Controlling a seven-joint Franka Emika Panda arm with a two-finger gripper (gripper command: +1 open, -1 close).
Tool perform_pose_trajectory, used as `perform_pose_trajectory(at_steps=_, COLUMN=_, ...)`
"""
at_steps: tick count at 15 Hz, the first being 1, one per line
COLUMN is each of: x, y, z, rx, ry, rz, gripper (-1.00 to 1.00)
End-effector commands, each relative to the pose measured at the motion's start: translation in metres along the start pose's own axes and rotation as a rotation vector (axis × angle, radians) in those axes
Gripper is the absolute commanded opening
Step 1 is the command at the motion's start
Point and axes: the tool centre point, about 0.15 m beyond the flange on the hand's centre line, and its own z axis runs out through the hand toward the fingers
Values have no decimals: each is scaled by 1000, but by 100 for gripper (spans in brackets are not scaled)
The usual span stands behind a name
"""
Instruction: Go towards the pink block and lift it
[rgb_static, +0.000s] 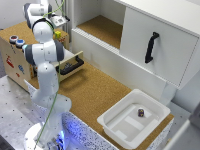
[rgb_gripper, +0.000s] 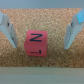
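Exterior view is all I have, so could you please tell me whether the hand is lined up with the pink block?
Observer: Yes. In the wrist view the block sits between the fingers of the hand.
Operator: Thank you. Are the fingers touching it?
Observer: No. The hand is open, with a gap showing on each side of the block.
Operator: Is the block lying flat?
Observer: It rests flat on the cork, with a face bearing dark letters turned towards the camera.
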Motion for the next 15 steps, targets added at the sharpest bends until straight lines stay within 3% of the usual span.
perform_pose_trajectory(at_steps=1, x=20, y=5, z=7, rx=21, ry=-109, rz=30, gripper=-100)
perform_pose_trajectory(at_steps=9, x=11, y=6, z=-7, rx=9, ry=-63, rz=118, gripper=-100)
perform_pose_trajectory(at_steps=15, x=-41, y=-10, z=-20, rx=-7, ry=-72, rz=239, gripper=-100)
